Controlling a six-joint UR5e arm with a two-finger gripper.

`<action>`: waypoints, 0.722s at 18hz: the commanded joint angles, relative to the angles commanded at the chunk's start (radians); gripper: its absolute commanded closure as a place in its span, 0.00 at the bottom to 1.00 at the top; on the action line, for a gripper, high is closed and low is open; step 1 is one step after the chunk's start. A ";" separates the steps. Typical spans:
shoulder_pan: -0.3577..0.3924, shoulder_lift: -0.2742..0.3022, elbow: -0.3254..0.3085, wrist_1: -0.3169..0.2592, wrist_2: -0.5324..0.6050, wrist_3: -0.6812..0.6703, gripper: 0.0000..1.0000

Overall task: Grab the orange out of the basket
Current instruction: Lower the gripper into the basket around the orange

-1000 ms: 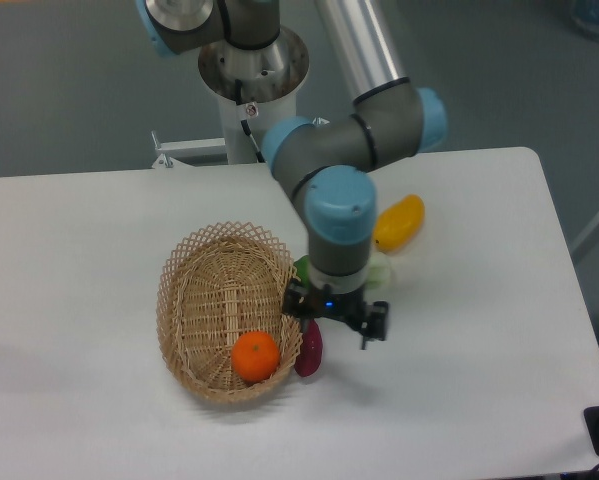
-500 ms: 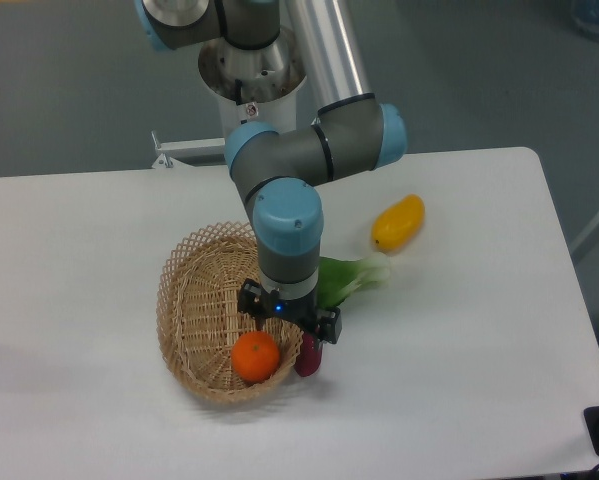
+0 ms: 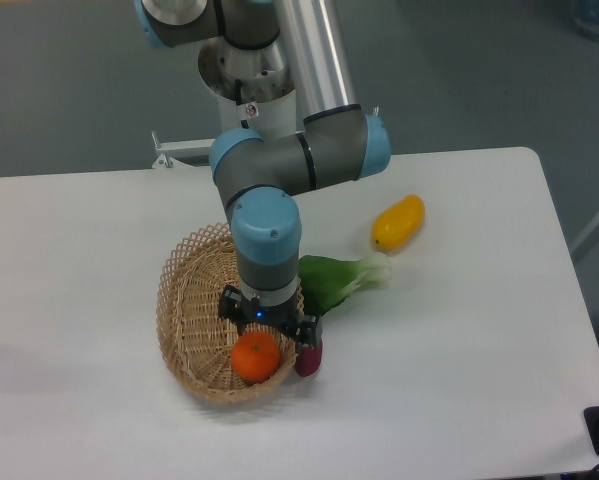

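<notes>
orange (image 3: 255, 357) sits inside the basket (image 3: 184, 300), low in the bowl toward the 5 o'clock end, close against the inner wall. gripper (image 3: 267, 325) hangs directly over it, its black body just above the fruit's upper edge, at roughly 12 to 1 o'clock from the orange. from this view the fingers are visible on either side of the gripper's own body; they stand wide open; cannot tell whether they touch the orange. a small blue light shows on the gripper's housing. arm's wrist points straight down over the basket's 4 o'clock rim.

outside the basket: a dark purple vegetable (image 3: 309, 358) lies just beside the rim at 3 o'clock from the orange, touching or nearly touching the weave. a leafy green vegetable (image 3: 337, 281) lies on the white table (image 3: 479, 380) at 2 o'clock from the gripper, partly behind the wrist. a yellow fruit (image 3: 398, 222) lies farther out, at 2 o'clock, well apart from the basket.
</notes>
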 joint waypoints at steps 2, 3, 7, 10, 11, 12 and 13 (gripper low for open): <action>-0.008 -0.015 0.000 0.021 0.000 -0.012 0.00; -0.014 -0.023 0.002 0.029 0.000 -0.015 0.00; -0.026 -0.031 -0.002 0.032 -0.003 -0.020 0.00; -0.029 -0.045 0.000 0.032 -0.002 -0.020 0.00; -0.029 -0.045 0.000 0.032 -0.002 -0.020 0.00; -0.029 -0.046 0.000 0.032 0.000 -0.020 0.00; -0.034 -0.049 0.000 0.032 0.005 -0.023 0.00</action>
